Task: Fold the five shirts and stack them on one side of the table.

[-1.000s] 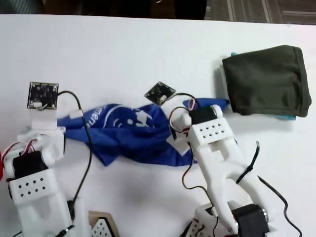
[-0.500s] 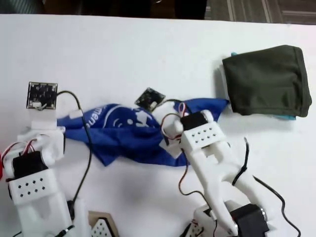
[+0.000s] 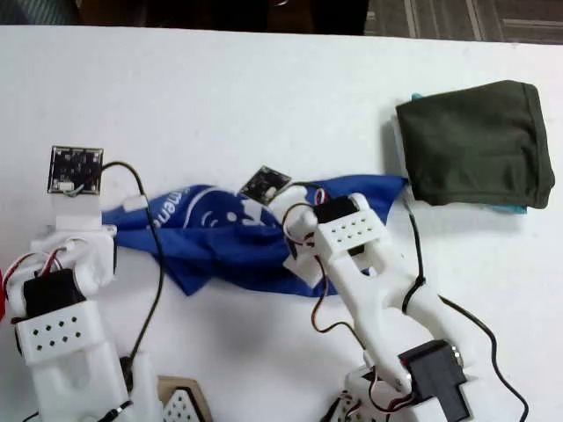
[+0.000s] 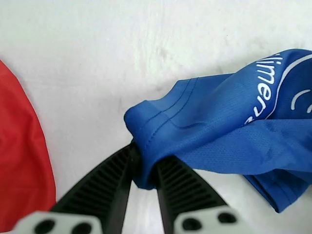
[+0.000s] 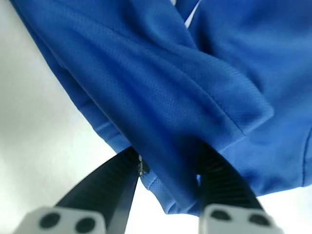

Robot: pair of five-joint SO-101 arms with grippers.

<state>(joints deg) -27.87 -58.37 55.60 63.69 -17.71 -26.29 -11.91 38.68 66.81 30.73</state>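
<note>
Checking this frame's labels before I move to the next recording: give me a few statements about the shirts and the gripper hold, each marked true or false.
1. The left gripper is shut on a hem of the blue mesh shirt. True.
2. The folded dark green fabric shirt lies on top of the blue mesh shirt. False: it lies on the white table, beside the blue shirt's end.
3. A piece of red cloth lies near the left gripper. True.
4. The blue mesh shirt is folded into a neat rectangle. False: it is bunched up and unfolded.
</note>
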